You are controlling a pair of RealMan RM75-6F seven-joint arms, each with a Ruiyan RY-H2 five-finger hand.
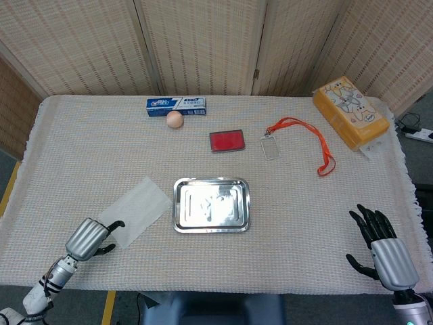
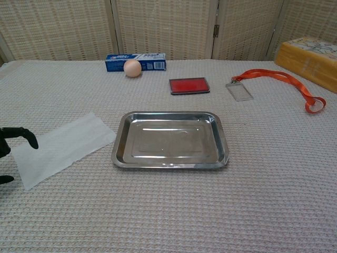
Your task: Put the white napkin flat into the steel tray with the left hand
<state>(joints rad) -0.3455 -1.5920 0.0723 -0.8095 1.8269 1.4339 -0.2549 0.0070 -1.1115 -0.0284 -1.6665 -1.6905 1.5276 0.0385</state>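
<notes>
The white napkin (image 1: 136, 208) (image 2: 62, 147) lies flat on the tablecloth, just left of the steel tray (image 1: 212, 185) (image 2: 169, 162). The tray holds nothing. My left hand (image 1: 90, 237) (image 2: 11, 141) sits at the napkin's near left corner, fingers spread and reaching over its edge, holding nothing. Whether a fingertip touches the napkin I cannot tell. My right hand (image 1: 380, 251) hovers open at the table's near right corner, far from both objects; the chest view does not show it.
At the back stand a blue toothpaste box (image 1: 176, 103), an egg (image 1: 175, 119), a red pad (image 1: 226, 141), an orange lanyard with a clear badge (image 1: 301, 139) and a yellow tissue pack (image 1: 350, 111). The table's front edge runs just under both hands.
</notes>
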